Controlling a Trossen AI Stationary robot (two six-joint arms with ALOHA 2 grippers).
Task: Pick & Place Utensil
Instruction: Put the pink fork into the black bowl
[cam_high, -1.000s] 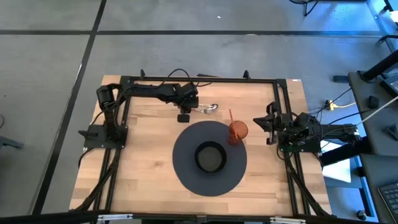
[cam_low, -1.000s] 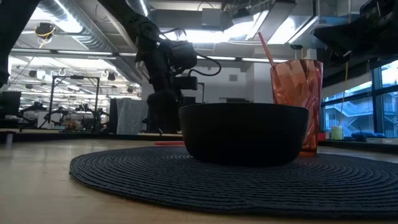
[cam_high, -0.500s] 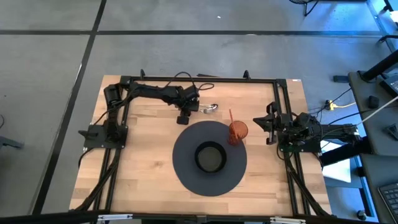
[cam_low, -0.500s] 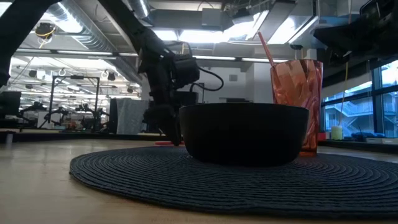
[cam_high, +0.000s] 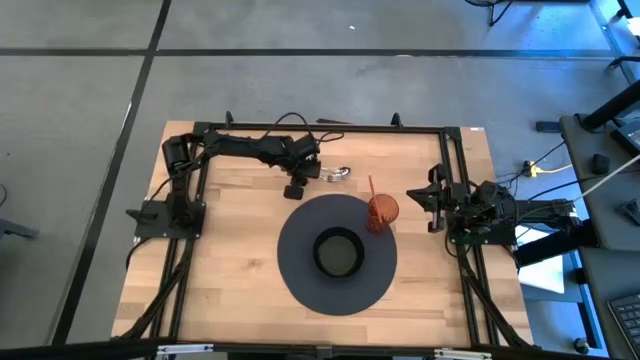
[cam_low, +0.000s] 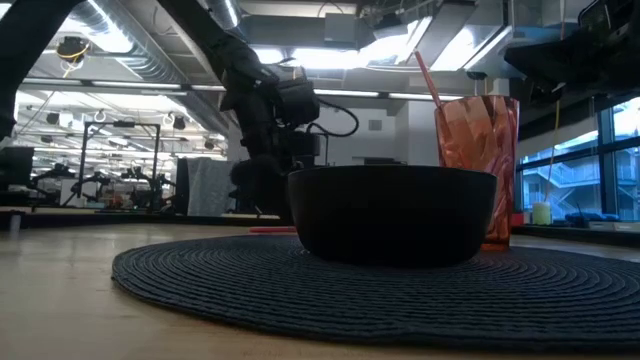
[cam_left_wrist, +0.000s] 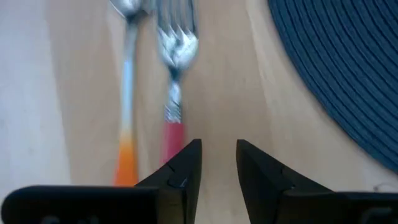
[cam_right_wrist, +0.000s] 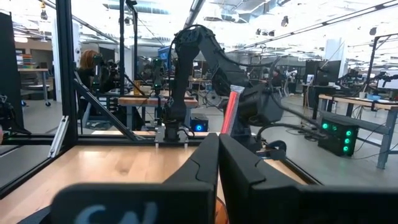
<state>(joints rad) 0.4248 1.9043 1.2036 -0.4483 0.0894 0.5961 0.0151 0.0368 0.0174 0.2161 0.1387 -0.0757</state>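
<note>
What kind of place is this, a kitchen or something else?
Probably a robotics lab or workshop, not a kitchen. The light wooden table sits inside a black metal frame with dark arms mounted at its sides, and beyond it stand workbenches and electronic equipment with green lights.

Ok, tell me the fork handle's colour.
Red: the fork shows best in the left wrist view.

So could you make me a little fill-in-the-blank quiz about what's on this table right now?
1. The black bowl sits in the middle of a round dark ____.
2. The fork has a red handle; the spoon beside it has an ____ one.
3. The orange cup holds a red ____.
4. The left fingers hang over the ____ handle.

Missing words: placemat; orange; straw; fork's
</note>
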